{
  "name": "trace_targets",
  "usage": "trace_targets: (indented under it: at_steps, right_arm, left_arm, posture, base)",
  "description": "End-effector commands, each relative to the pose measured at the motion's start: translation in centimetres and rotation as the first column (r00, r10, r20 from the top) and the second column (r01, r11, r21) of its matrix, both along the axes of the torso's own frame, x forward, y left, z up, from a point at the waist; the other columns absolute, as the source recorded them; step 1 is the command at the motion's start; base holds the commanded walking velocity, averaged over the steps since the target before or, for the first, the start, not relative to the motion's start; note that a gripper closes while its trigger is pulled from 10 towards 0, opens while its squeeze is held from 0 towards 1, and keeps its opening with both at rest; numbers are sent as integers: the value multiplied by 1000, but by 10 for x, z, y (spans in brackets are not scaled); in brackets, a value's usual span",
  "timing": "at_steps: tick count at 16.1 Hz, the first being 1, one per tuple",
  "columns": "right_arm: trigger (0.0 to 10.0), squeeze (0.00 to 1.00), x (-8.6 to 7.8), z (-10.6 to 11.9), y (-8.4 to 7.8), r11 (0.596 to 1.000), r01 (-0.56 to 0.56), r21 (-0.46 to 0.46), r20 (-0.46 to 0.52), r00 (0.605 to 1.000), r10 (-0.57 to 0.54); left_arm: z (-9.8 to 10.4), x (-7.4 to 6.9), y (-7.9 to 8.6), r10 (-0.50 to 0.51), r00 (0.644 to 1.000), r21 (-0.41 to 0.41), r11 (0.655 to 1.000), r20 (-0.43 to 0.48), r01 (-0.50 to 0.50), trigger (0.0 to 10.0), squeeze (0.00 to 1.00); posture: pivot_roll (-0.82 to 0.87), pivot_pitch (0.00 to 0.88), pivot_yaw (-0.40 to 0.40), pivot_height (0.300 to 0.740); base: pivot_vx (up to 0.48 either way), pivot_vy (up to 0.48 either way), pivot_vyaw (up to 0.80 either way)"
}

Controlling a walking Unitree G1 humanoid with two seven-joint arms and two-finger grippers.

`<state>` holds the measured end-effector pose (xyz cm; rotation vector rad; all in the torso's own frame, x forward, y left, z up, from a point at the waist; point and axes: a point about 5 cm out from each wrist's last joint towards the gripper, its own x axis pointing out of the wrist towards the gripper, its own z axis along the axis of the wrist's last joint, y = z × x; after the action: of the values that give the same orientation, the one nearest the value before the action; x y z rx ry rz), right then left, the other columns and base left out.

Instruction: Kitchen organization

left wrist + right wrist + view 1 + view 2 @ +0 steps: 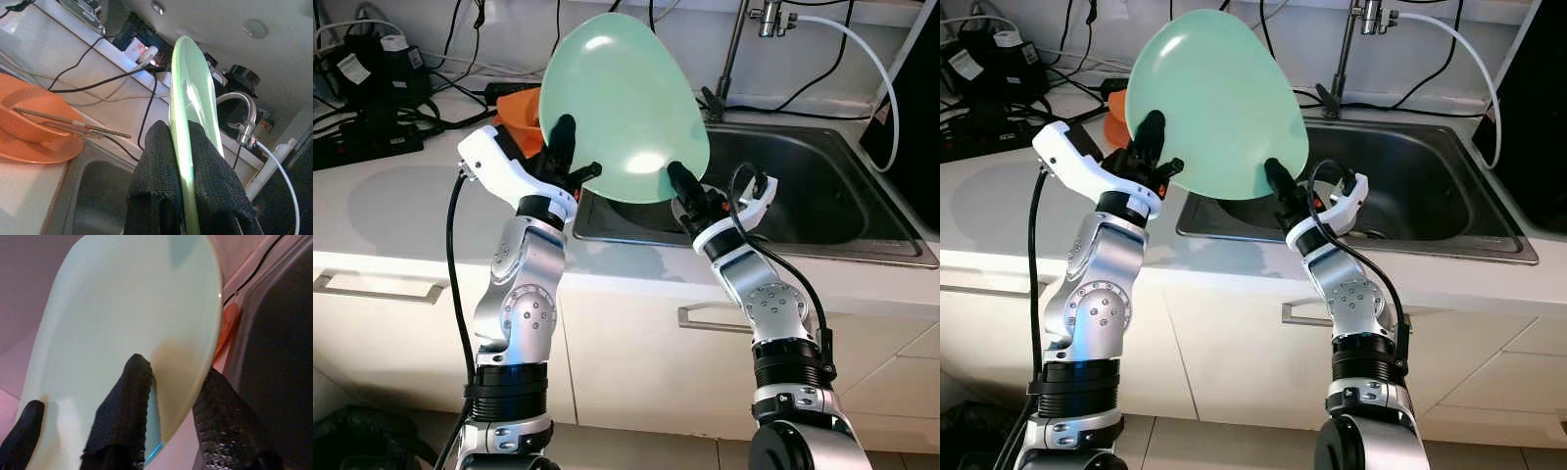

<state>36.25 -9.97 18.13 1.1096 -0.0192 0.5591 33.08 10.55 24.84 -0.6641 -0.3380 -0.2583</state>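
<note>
On the counter (401, 211) at far left sat black power gear, and an orange bowl (29, 115) with chopsticks rested on an orange plate beside the sink. The left gripper (570, 157) pinched the rim of the green plate (622, 103), one finger on each face, as its wrist view showed plainly. The plate stood tilted on edge in the air above the near left corner of the sink (803, 186). The right gripper (690, 194) clamped the lower rim, a finger on each side. With two grips on one stiff plate, the arms probably needed to move together, or one should let go first; twisting apart risked a slip. The faucet (769, 20) stood behind.
</note>
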Motion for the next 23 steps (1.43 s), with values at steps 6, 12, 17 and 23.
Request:
trace_targets:
  at_steps: [6, 12, 17, 23]
  right_arm:
    - [0, 0, 3, 19, 4, 997, -2, 74, 46, 999, -1]
    - [0, 0, 11, 29, -15, 980, 121, 159, 30, 991, -128]
    - [0, 0, 18, 34, -38, 944, 264, 199, 10, 962, -271]
    - [0, 0, 23, 31, -51, 916, 399, 46, 33, 916, -400]
  left_arm:
    - [-18, 1, -19, -79, 994, 82, 993, -80, 85, 10000, 1000]
    - [-31, -1, -24, -103, 981, 180, 975, -162, 132, 10000, 1000]
    - [-38, -3, -32, -133, 970, 252, 950, -202, 182, 10000, 0]
    - [-46, -11, -40, -121, 947, 520, 811, -299, 268, 10000, 0]
  posture:
    - [132, 30, 6, 740]
    - [135, 32, 5, 740]
    - [136, 30, 3, 740]
    - [137, 30, 2, 740]
  base:
    - [0, 0, 0]
    - [0, 0, 0]
    - [0, 0, 0]
    - [0, 0, 0]
